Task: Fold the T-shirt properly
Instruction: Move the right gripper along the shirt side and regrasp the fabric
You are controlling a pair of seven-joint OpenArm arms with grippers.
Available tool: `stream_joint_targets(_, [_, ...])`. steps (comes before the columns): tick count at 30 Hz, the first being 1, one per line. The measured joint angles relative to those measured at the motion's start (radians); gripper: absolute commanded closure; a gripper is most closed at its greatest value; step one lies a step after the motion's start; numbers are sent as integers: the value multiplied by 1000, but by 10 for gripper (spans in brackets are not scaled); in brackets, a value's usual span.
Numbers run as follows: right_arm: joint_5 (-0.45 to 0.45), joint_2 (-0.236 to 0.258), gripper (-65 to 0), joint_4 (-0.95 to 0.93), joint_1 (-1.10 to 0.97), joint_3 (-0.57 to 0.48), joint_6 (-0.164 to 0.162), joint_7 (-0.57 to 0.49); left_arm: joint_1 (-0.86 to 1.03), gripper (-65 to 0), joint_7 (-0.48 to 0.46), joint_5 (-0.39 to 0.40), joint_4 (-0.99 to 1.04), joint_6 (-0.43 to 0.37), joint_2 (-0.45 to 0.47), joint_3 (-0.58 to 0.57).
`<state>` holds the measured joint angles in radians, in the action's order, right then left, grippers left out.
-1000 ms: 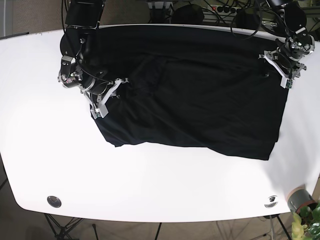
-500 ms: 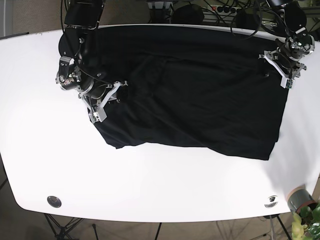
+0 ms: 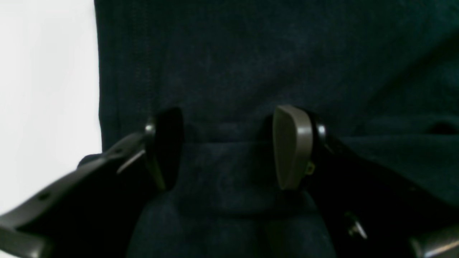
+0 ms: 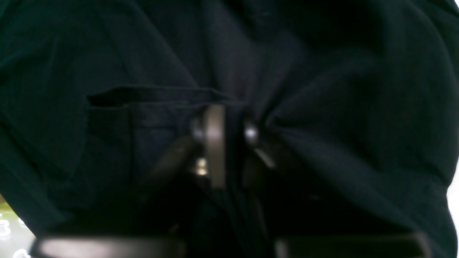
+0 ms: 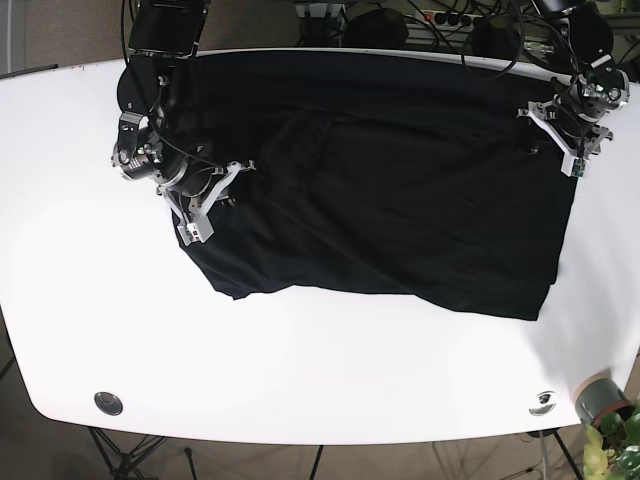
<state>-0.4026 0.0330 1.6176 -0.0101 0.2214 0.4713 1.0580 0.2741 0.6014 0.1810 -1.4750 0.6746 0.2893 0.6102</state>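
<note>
The black T-shirt (image 5: 400,190) lies spread and wrinkled across the far half of the white table (image 5: 300,370). At its left side my right gripper (image 5: 207,203) is shut on a bunched pinch of cloth. The right wrist view shows the right gripper (image 4: 232,143) with fingers nearly together and folds radiating from them. My left gripper (image 5: 566,140) rests on the T-shirt's right edge. In the left wrist view, the left gripper (image 3: 229,147) is open, with its fingers wide apart and pressed on the T-shirt (image 3: 251,64) beside bare table.
Two round metal discs (image 5: 108,402) (image 5: 543,401) sit in the table near its front edge. A grey pot (image 5: 600,398) with a green plant stands off the front right corner. Cables and arm bases crowd the far edge.
My right gripper has shifted slightly left and toward the front, pulling its pinch of cloth with it. The left gripper has stayed in place.
</note>
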Motion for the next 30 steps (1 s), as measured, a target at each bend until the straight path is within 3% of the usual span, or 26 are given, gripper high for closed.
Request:
stream_joint_targets(25, [4, 27, -27, 76, 79, -1, 1, 8, 0, -372, 0, 0, 0, 0, 0, 0])
stream_joint_targets(27, [2, 27, -44, 65, 91, -1, 1, 7, 0, -372, 0, 0, 0, 0, 0, 0])
stream_joint_targets(30, [4, 28, -152, 41, 96, -1, 0, 0, 0, -372, 0, 0, 0, 0, 0, 0])
